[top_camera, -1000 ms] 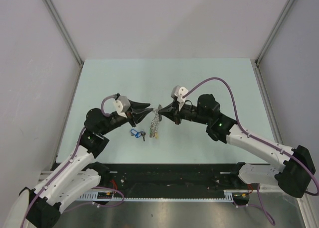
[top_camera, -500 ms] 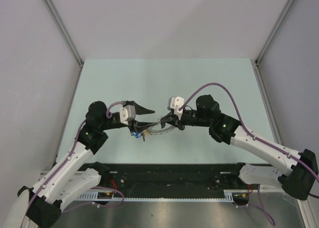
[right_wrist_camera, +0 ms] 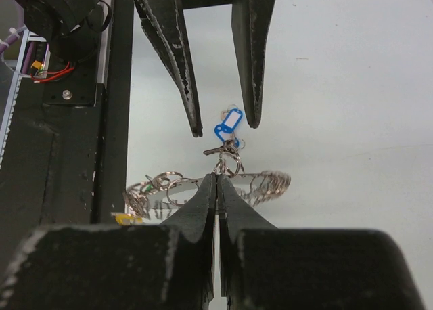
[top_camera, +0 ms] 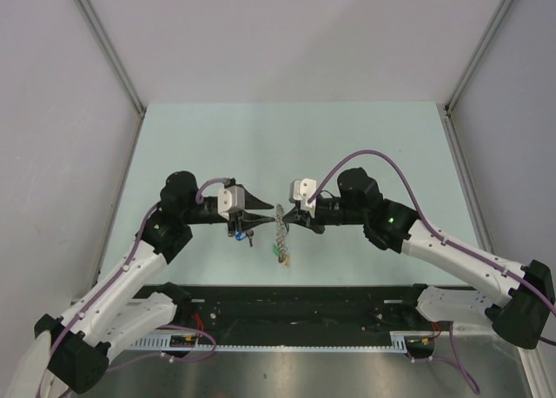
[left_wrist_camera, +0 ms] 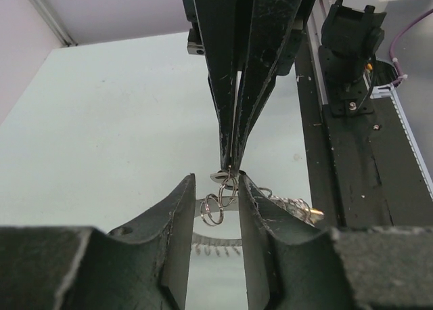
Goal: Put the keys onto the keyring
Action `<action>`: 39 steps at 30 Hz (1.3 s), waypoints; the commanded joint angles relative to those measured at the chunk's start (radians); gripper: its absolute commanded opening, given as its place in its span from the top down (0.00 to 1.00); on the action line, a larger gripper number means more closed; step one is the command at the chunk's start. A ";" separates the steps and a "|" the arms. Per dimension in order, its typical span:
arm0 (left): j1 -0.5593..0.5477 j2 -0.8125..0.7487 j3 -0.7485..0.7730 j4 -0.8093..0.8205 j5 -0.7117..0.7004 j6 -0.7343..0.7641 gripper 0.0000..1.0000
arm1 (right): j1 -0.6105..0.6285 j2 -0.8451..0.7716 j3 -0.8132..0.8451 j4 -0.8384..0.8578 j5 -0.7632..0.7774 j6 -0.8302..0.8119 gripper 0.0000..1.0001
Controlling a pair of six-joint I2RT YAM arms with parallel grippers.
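Right pincer point(right_wrist_camera: 217, 180): tips pressed together on the rim of the keyring point(right_wrist_camera: 269, 181). I hold it up off the table point(top_camera: 365, 146) so the ring hangs free and its edge faces the other arm.
Left pincer point(left_wrist_camera: 215, 183): fingers apart, straddling the spot where the right tips pinch; it grips nothing.
Keyring: it dangles from the right tips, fringed with small silvery rings, with green and yellow tags at the end away from the pinch.
Keys: the blue-tagged key point(right_wrist_camera: 228, 122) appears to lie on the table just beneath the left pincer. I judge it is not threaded yet.
Next, as I read it: with the ring steadied in the air, the left pincer is the free one, so it should close on the keyring beside the right tips.
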 commanded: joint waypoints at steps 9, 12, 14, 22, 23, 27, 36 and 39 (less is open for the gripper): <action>-0.064 0.085 0.110 -0.116 -0.121 -0.025 0.66 | 0.017 -0.017 0.060 0.031 -0.006 -0.024 1.00; -0.064 0.082 0.112 -0.100 -0.135 -0.082 0.66 | 0.015 -0.022 0.060 0.025 -0.003 -0.026 1.00; -0.064 0.065 0.103 -0.094 -0.178 -0.100 0.65 | 0.015 -0.020 0.060 0.022 -0.008 -0.029 1.00; -0.065 0.017 0.037 -0.105 -0.152 -0.059 0.53 | 0.017 -0.020 0.060 0.017 -0.011 -0.030 1.00; -0.065 0.016 0.037 -0.105 -0.137 -0.058 0.53 | 0.017 -0.022 0.060 0.014 -0.009 -0.030 1.00; -0.065 0.025 0.026 -0.094 -0.117 -0.050 0.51 | 0.017 -0.026 0.060 0.010 -0.008 -0.029 1.00; -0.064 0.134 0.081 -0.169 0.000 0.007 0.58 | 0.026 -0.031 0.060 0.004 -0.012 -0.033 1.00; -0.064 0.160 0.096 -0.198 0.029 0.024 0.64 | 0.029 -0.031 0.060 0.004 -0.012 -0.035 1.00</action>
